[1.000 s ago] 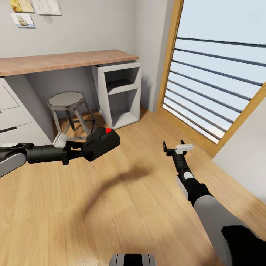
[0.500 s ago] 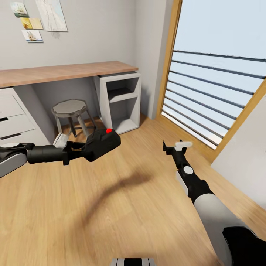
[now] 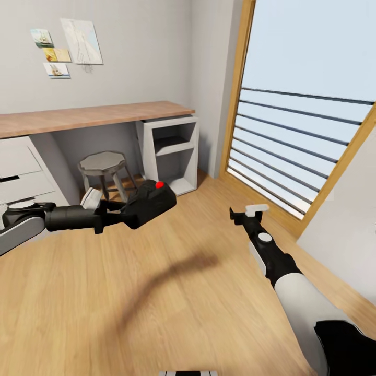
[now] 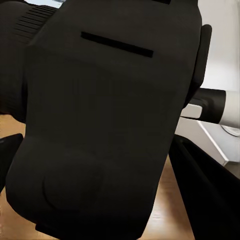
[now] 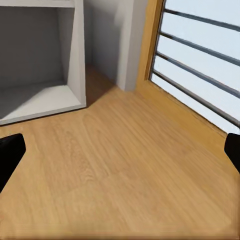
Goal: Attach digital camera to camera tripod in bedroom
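Gripping the digital camera (image 3: 150, 202), the left hand (image 3: 119, 213) is clamped on its black body and carries it in the air above the light wood floor (image 3: 172, 292), red button up. From the left wrist, the camera's dark back (image 4: 105, 120) sits close against the lens. The right hand (image 3: 245, 211) holds nothing, its fingers spread wide over bare floor near the wood-framed window with dark bars (image 3: 308, 120). Beyond the camera stand a grey stool (image 3: 104, 166), white cube shelving (image 3: 169, 149) and a wooden surface (image 3: 89, 116).
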